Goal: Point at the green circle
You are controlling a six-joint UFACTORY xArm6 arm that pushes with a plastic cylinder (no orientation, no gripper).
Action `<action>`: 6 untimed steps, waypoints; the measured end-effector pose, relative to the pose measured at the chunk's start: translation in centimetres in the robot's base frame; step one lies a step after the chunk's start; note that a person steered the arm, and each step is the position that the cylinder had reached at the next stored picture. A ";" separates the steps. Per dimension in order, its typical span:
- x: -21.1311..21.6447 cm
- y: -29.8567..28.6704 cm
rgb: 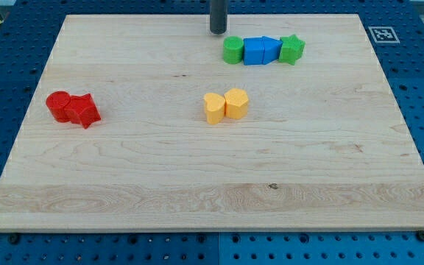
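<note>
The green circle [232, 50] stands at the left end of a row of blocks near the view's top. My tip [218, 32] rests on the board just above and to the left of it, a small gap apart. To the circle's right sit a blue square block [254, 51], a blue triangle-like block [270, 50] and a green star [291, 49], all touching in a line.
Two yellow blocks [225, 105] sit side by side near the board's middle. Two red blocks [73, 109] sit together at the view's left. A fiducial marker [380, 34] is on the blue table, just right of the wooden board's [212, 184] top right corner.
</note>
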State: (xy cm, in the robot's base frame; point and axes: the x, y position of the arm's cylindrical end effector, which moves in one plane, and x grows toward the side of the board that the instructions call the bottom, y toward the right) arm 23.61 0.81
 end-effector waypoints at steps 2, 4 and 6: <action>0.6 0.0; 1.4 0.5; 1.6 1.6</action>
